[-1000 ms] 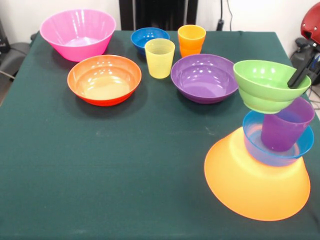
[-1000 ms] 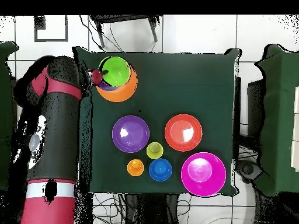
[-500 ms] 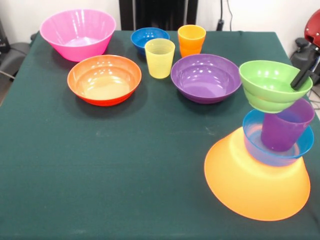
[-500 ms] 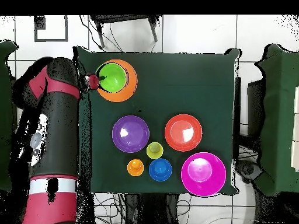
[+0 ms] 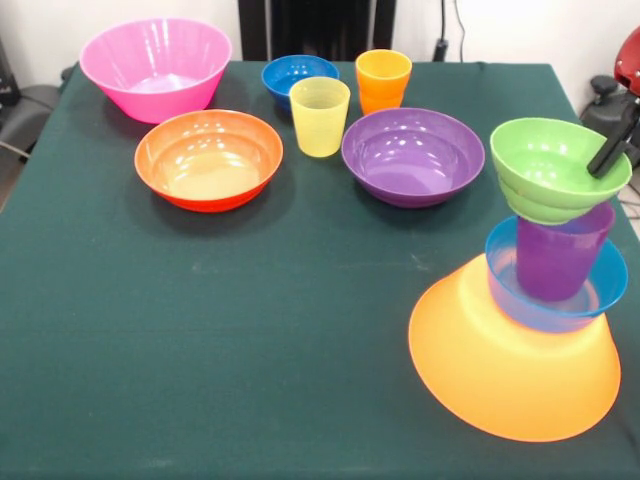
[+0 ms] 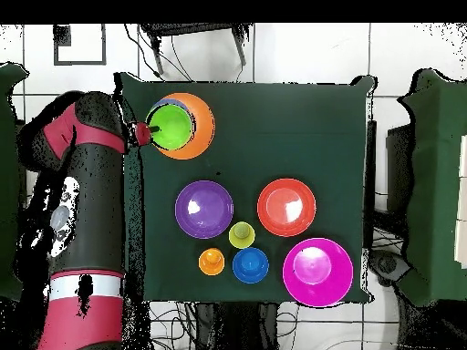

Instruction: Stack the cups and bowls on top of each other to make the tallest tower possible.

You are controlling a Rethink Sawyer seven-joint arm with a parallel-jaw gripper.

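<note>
On the dark green surface [image 5: 250,330] the green bowl [image 5: 558,168], its rim pinched in the gripper's [image 5: 610,158] jaws, sat squarely over the purple cup [image 5: 560,258] atop the tower [image 5: 530,330], seemingly ready for release.

Front view low across the table [image 5: 250,330]; overhead straight down, same tabletop.

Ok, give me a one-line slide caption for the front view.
Gripper holds a small green plastic bowl over the purple cup in the light blue bowl atop the inverted yellow-orange bowl.
</note>
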